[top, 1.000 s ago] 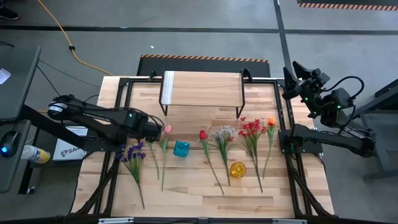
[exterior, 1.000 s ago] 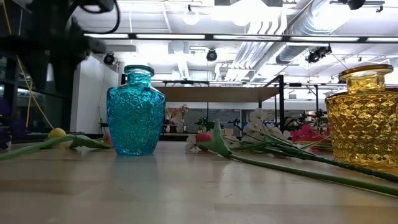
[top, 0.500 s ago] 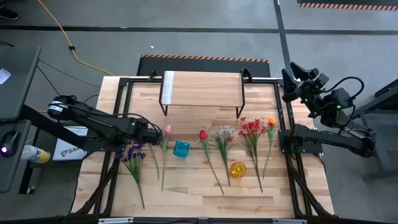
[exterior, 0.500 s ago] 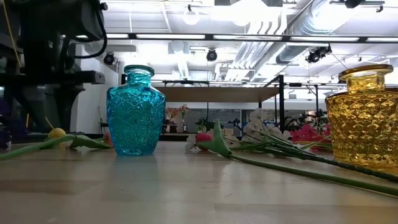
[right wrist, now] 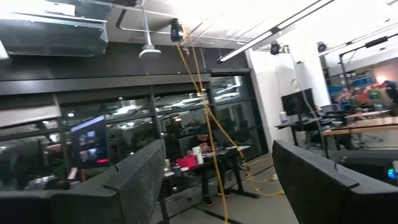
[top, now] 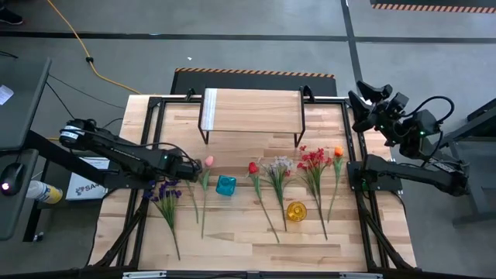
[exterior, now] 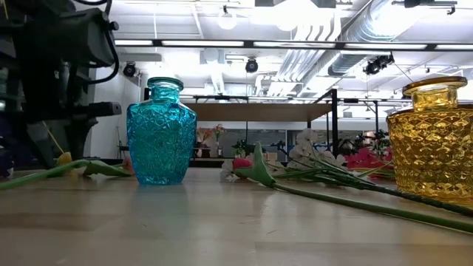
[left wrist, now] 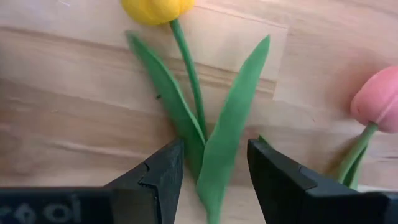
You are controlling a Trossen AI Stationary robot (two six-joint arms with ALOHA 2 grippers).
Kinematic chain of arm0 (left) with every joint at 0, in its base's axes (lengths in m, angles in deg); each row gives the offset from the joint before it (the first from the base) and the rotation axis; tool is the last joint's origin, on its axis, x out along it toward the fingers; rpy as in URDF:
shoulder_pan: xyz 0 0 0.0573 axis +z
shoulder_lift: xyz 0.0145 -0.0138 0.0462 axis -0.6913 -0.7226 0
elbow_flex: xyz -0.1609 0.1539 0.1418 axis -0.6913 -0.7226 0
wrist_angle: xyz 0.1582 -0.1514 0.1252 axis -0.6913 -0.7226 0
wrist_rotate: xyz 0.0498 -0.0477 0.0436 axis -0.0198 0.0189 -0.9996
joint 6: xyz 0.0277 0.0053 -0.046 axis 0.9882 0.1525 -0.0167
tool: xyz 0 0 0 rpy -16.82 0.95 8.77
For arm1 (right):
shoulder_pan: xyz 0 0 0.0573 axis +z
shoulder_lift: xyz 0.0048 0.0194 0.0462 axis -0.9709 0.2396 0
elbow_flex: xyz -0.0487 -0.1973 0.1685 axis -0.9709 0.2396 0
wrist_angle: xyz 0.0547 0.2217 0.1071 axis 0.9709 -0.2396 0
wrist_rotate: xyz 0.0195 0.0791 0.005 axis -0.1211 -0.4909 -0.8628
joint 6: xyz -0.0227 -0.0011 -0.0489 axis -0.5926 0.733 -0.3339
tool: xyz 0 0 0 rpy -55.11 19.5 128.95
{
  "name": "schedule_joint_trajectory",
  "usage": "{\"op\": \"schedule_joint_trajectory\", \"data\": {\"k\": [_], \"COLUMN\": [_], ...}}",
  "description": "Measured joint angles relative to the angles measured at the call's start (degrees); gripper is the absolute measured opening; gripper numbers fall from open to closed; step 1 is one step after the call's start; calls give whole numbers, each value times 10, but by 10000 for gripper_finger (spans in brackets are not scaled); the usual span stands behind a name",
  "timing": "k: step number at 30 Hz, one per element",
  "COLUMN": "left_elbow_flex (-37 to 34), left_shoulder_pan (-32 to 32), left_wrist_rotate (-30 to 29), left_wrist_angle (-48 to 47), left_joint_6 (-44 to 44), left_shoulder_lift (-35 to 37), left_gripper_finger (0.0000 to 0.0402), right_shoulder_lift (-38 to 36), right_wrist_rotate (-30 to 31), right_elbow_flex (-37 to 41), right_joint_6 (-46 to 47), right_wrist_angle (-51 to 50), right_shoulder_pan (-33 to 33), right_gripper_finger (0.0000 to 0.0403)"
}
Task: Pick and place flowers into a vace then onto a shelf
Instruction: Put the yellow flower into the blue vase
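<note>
The high camera looks straight down on the whole bench [top: 248,232]. The low camera sits at bench-top height, close to the blue vase [exterior: 161,131], facing the room. The left wrist camera looks closely down at the yellow tulip [left wrist: 157,9], shared with the low camera. The right wrist camera faces the room.

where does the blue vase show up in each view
High view: the blue vase stands mid-table, between the pink tulip and the red flower.
Low view: the vase stands left of centre, in front of the shelf.
Left wrist view: not in it; only the yellow tulip and the pink tulip.
Right wrist view: not in it; only the room.
Shared landmark: the pink tulip.
</note>
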Motion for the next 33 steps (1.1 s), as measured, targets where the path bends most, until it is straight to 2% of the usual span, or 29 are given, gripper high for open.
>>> {"op": "schedule_joint_trajectory", "data": {"k": [13,24,30,33], "left_elbow_flex": [-19,-18,-21,-13], "left_shoulder_pan": [-1,-1,-1,0], "left_wrist_rotate": [-26,-30,-59,-77], "left_wrist_angle": [23,13,22,24], "left_joint_6": [-4,-2,-15,-17], "left_shoulder_lift": [-14,-45,-47,-48], "left_gripper_finger": [200,104,47,30], "right_shoulder_lift": [0,0,0,0], "right_wrist_rotate": [-32,-33,-33,-33], "right_elbow_flex": [0,0,0,0], "right_joint_6": [10,10,10,10], "right_wrist_angle": [0,-3,-4,-6], "right_shoulder_pan": [0,0,0,0], "right_gripper_finger": [287,287,287,287]}}
